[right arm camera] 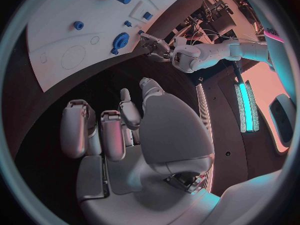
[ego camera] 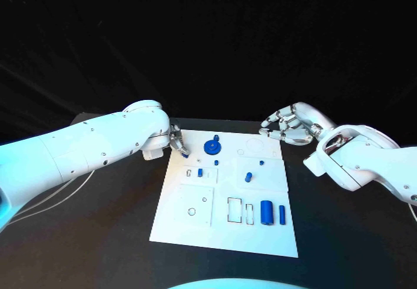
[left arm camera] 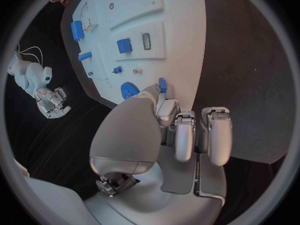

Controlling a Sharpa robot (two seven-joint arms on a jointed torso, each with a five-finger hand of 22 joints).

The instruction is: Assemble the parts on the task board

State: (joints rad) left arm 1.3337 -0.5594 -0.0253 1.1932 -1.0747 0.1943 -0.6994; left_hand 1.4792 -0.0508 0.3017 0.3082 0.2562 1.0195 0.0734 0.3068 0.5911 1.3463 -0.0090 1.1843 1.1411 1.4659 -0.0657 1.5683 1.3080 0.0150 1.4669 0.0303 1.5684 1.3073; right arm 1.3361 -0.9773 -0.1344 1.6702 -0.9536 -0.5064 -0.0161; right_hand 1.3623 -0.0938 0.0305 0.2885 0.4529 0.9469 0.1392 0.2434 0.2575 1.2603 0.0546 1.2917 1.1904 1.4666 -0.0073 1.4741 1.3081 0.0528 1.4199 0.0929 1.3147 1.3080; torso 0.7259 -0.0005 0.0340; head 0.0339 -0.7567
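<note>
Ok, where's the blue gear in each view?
Head: gear near the board's far edge, just right of the left hand.
Left wrist: gear beside that hand's fingertips.
Right wrist: gear near the board edge.
Shared landmark: left hand.

head camera above, wrist cameras close behind, sharing task board (ego camera: pixel 228 192)

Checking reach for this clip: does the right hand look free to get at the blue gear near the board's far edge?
Probably yes. The right hand hangs empty off the board's far right corner, with bare board between it and the gear. The left hand, holding a small blue part, crowds the gear's other side.
</note>
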